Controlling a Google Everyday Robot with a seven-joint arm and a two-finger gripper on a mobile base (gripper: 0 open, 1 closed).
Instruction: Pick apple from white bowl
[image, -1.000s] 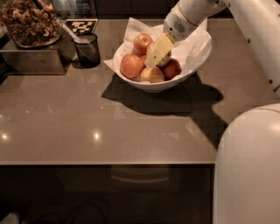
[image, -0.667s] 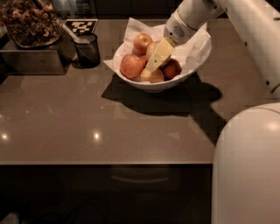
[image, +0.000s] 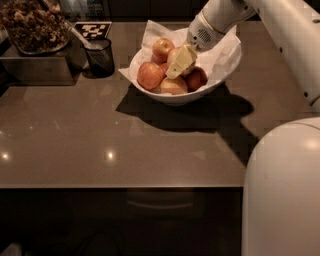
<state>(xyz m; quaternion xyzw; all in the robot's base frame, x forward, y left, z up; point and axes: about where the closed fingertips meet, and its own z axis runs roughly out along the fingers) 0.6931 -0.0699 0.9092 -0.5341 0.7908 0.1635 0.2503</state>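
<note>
In the white bowl (image: 176, 98), the gripper (image: 181, 61), openness impossible to tell, covers the apple (image: 173, 53), likely firm, smooth, moderately heavy, best pinched across its middle.

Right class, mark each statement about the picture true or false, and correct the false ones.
1. The gripper is down over the white bowl, right at the fruit. True.
2. The bowl holds a single apple. False: several apples lie in it.
3. A dark mesh cup stands on the counter beside the bowl, apart from it. True.
4. The bowl is lined with blue cloth. False: the lining is crumpled white paper.
</note>
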